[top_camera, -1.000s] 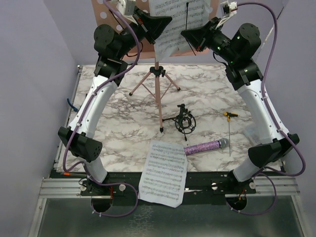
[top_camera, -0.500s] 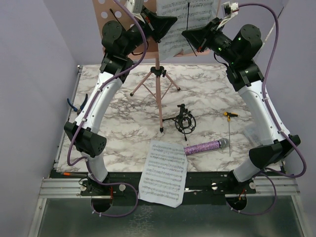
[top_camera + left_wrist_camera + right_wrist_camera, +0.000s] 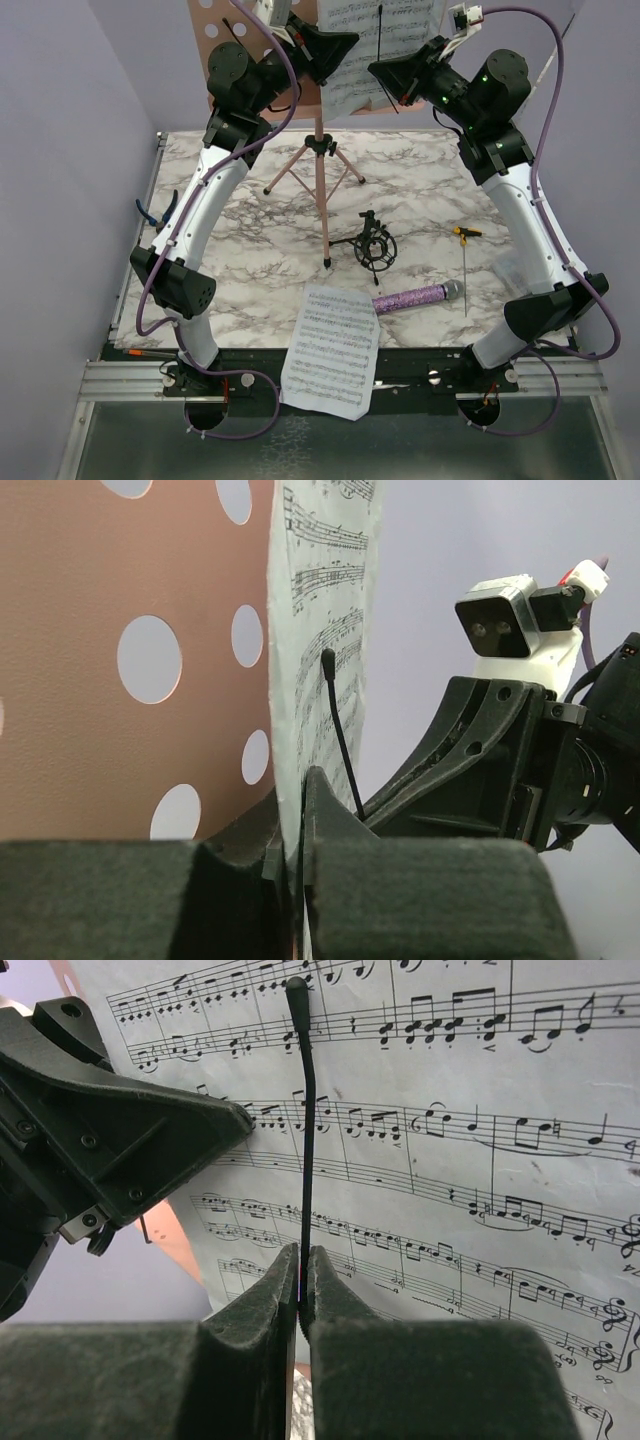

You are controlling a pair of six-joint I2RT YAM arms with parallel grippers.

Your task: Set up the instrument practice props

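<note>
Work is on fixing the page (image 3: 450, 1160) to the stand (image 3: 318, 185) at the table's (image 3: 250, 180) far edge: left gripper (image 3: 302, 780) clenched on the page's edge, right gripper (image 3: 300, 1258) pinching the wire clip (image 3: 306, 1110). Next, probably, lay the clip onto the paper and release.

The music stand (image 3: 70, 570) is pink, its desk dotted with round holes. The page (image 3: 450, 1190) on it is white with black staves and notes — the thin wire (image 3: 307, 1130) over it black. The table (image 3: 270, 260) is white marble veined grey; the microphone (image 3: 408, 298) glittery purple, the shock-mount (image 3: 375, 250) black, the screwdriver (image 3: 462, 232) yellow-handled.
</note>
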